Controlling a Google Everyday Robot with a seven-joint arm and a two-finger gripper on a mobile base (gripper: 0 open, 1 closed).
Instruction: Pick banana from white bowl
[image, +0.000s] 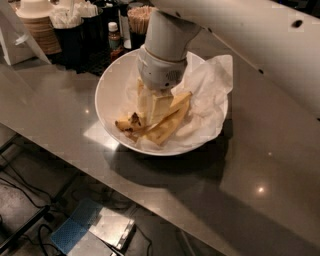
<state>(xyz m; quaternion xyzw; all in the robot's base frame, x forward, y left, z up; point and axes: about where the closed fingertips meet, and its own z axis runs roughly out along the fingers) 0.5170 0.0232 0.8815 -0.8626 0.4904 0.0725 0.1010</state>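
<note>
Gripper (157, 112) is down inside the white bowl (106, 102), at the banana (166, 129). The banana lies on crumpled paper (207, 92) from the bowl's centre toward its 8 o'clock wall, and I cannot tell whether the gripper is spread or clamped. The bowl sits on the grey counter (260, 170), whose front edge runs close past the rim at 7 o'clock, with bare counter stretching at 9 and from 3 to 5 o'clock. At 10 to 12 o'clock the rim is crowded by stacked cups (36, 27), dark holders (75, 40), a small bottle (115, 37) and a cup of sticks (141, 16), while the white arm (260, 45) reaches in from 2 o'clock.
</note>
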